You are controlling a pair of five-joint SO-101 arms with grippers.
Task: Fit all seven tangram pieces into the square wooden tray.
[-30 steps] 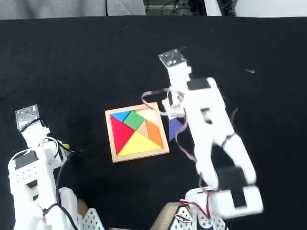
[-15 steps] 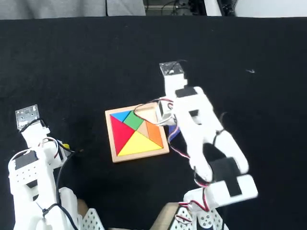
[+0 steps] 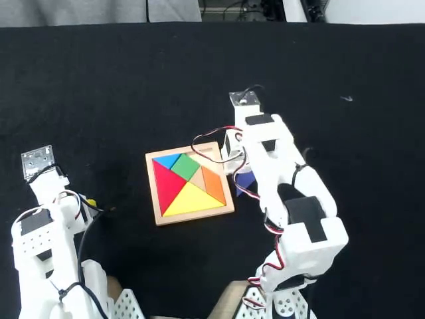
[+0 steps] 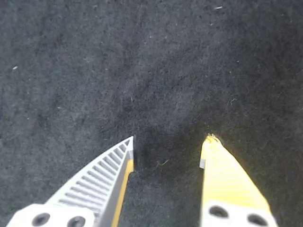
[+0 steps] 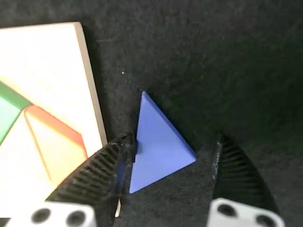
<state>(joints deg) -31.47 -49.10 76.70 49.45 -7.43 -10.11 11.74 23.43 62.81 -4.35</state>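
Right wrist view, right pincer [image 5: 173,140] spread around blue triangle [image 5: 158,146], just beside tray [image 5: 90,85]

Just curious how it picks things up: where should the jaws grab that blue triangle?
Probably from straight above, pinching its thin side edges: the blue triangle lies flat on the cloth, leaving only those edges exposed. One jaw must slip in beside the tray.

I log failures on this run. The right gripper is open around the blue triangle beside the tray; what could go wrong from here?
1. The blue triangle lies flat, with slanted edges toward the open right gripper; closing may squeeze it out or twist it.
2. One finger stands close to the tray rim and might catch or nudge it.
3. The tray's bare spot is one corner; a twisted piece may land on the rim.
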